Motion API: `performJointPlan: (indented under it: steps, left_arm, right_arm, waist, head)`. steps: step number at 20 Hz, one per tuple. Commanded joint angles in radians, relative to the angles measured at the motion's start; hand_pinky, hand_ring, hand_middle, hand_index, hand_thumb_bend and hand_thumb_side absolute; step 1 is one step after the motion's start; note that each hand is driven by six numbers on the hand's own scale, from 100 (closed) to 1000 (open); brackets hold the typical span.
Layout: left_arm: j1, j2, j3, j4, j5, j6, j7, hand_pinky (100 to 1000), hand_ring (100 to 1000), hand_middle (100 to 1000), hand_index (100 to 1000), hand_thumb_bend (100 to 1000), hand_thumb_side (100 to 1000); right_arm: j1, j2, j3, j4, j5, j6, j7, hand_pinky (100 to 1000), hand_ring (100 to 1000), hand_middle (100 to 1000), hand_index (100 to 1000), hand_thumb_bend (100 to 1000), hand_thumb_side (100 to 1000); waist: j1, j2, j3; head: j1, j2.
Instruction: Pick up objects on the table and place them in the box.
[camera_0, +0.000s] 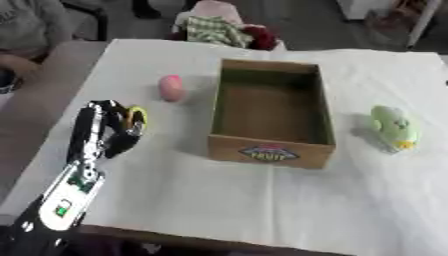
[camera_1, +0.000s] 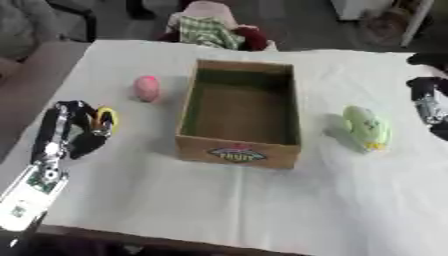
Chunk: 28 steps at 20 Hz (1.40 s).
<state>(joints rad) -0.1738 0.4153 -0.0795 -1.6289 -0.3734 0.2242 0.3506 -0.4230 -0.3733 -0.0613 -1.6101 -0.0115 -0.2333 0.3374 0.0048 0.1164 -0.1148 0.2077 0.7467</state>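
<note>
Left eye view: white tablecloth (camera_0: 262, 210) over the table, with an open cardboard box (camera_0: 272, 152) at centre, a printed label on its near wall, interior bare. Pink egg-shaped object (camera_0: 171, 88) lies at the box's 9 o'clock, near its far left corner and apart from it. Pale green toy (camera_0: 395, 127) with a yellow tip lies at the box's 3 o'clock, well apart. Left hand (camera_0: 109, 131), at the box's 8 o'clock, has its fingers curled round a small yellow object (camera_0: 137, 117); whether this is lifted off the cloth cannot be told. Right eye view alone shows the right hand (camera_1: 428, 107), a dark shape at the right edge beyond the green toy; its fingers are spread wide.
</note>
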Motion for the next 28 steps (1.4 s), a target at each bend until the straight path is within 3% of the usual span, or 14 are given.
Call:
performJointPlan:
  steps: [1, 6, 13, 18, 24, 28]
  left_arm:
    - [-0.033, 0.042, 0.018, -0.048, 0.012, 0.0, 0.018, 557, 356, 268, 395, 161, 122]
    - [-0.087, 0.067, 0.017, -0.071, 0.042, 0.003, 0.02, 556, 356, 269, 396, 158, 117]
    - [-0.096, 0.074, 0.013, -0.076, 0.047, 0.002, 0.017, 561, 366, 276, 404, 168, 112]
    - [-0.201, 0.125, -0.091, -0.102, 0.038, -0.062, -0.047, 566, 373, 280, 409, 181, 118]
    - [-0.359, 0.053, -0.238, 0.048, -0.049, -0.095, -0.145, 575, 386, 293, 423, 220, 129]
    - [-0.466, -0.012, -0.277, 0.154, -0.115, -0.096, -0.21, 592, 409, 322, 451, 272, 135]
  right_arm:
    - [-0.014, -0.014, -0.006, -0.019, -0.009, 0.0, 0.0, 729, 919, 751, 797, 100, 313]
    - [-0.014, -0.015, -0.005, -0.018, -0.009, 0.0, 0.001, 729, 919, 751, 797, 100, 313]
    - [-0.015, -0.012, -0.002, -0.018, -0.01, -0.001, 0.003, 730, 922, 751, 797, 100, 310]
    - [-0.029, 0.019, 0.033, -0.017, -0.022, -0.002, 0.035, 729, 921, 750, 797, 100, 312]
    - [-0.037, 0.03, 0.042, -0.018, -0.03, -0.003, 0.048, 729, 922, 750, 797, 100, 311]
    - [-0.042, 0.033, 0.043, -0.02, -0.031, -0.002, 0.051, 729, 923, 749, 796, 100, 311]
  waist:
    - [0.001, -0.015, 0.0]
    - [0.001, -0.017, -0.002]
    - [0.0, -0.02, -0.005]
    - [-0.008, -0.034, -0.074]
    - [-0.013, -0.033, -0.089]
    - [-0.013, -0.027, -0.093]
  head:
    - [-0.004, -0.003]
    - [-0.005, -0.004]
    - [0.001, -0.002]
    - [0.048, 0.003]
    - [0.05, -0.002]
    - [0.048, -0.011]
